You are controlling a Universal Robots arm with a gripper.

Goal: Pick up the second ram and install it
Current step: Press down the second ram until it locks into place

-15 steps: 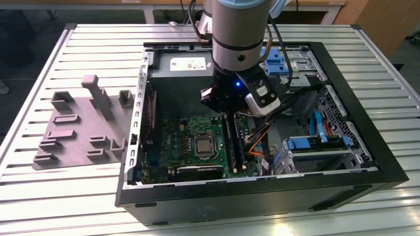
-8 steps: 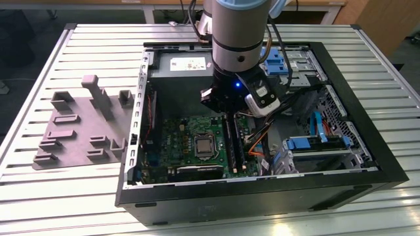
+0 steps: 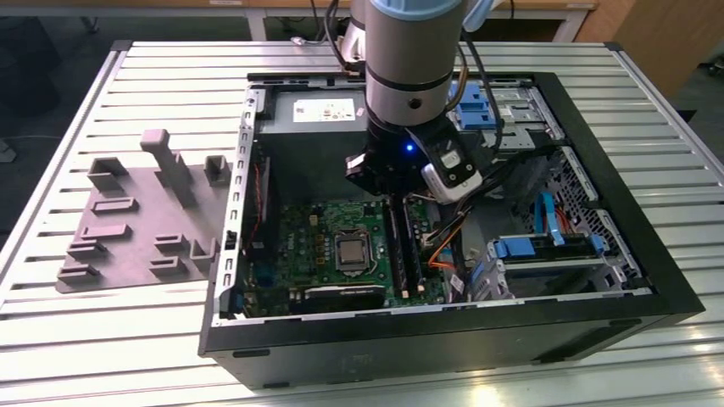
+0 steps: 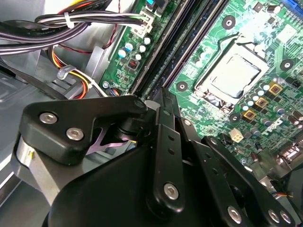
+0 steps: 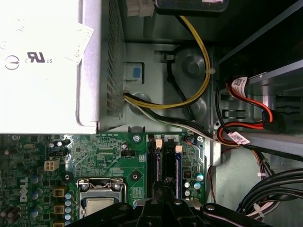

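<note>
Hovering claw (image 3: 391,197) directly above slotted second ram (image 3: 398,242).

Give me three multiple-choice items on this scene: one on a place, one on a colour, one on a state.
1. Where does the grey tray lie?
A. on the table, to the exterior view's left of the computer case
B. inside the case
C. on top of the arm

2. What colour is the board below the gripper?
A. red
B. white
C. green

3. How is the computer case?
A. shut
B. open, its inside showing
C. tipped on end

Answers: 1 A, the tray rests on the table beside the case; 2 C, the board is green in both wrist views; 3 B, the board shows through the open side.
</note>
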